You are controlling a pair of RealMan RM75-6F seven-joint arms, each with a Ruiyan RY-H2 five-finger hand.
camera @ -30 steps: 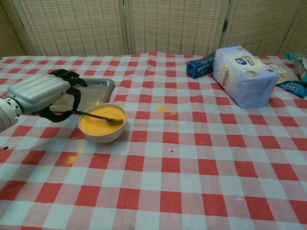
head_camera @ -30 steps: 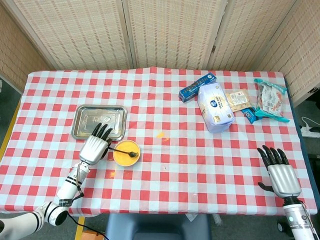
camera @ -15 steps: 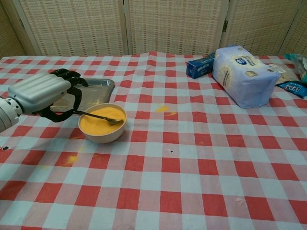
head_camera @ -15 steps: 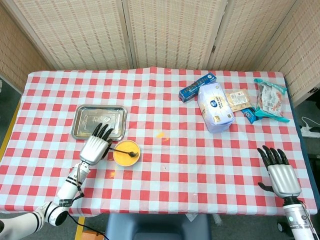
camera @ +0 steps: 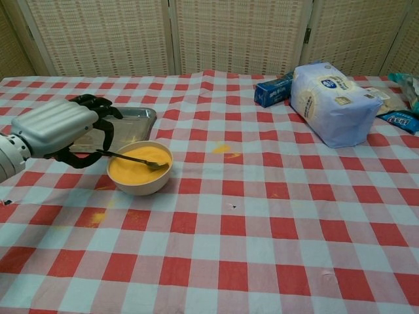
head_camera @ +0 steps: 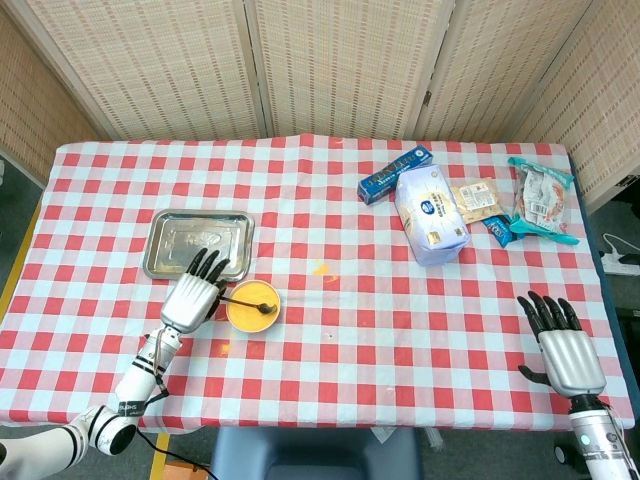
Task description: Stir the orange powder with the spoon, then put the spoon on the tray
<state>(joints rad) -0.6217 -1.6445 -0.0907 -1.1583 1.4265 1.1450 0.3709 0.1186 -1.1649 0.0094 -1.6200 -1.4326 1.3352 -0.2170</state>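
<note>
On the red-checked table (head_camera: 360, 300), the steel tray (head_camera: 198, 243) lies just beyond the bowl of orange powder (camera: 139, 167) at near left. The left hand (camera: 55, 127) appears to pinch the handle end of the thin metal spoon (camera: 131, 159), whose tip rests in the powder; the right hand (head_camera: 566, 352) lies spread and empty at near right. The spoon looks light, stiff and slippery, best held at the handle's end.

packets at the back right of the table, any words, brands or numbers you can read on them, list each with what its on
None of the print is legible.
White bag: a round blue logo, too blurred to read.
Blue box: pale lettering along its side, too small to read.
Snack packets: coloured print, unreadable.
Tan packet: print too small to read.
</note>
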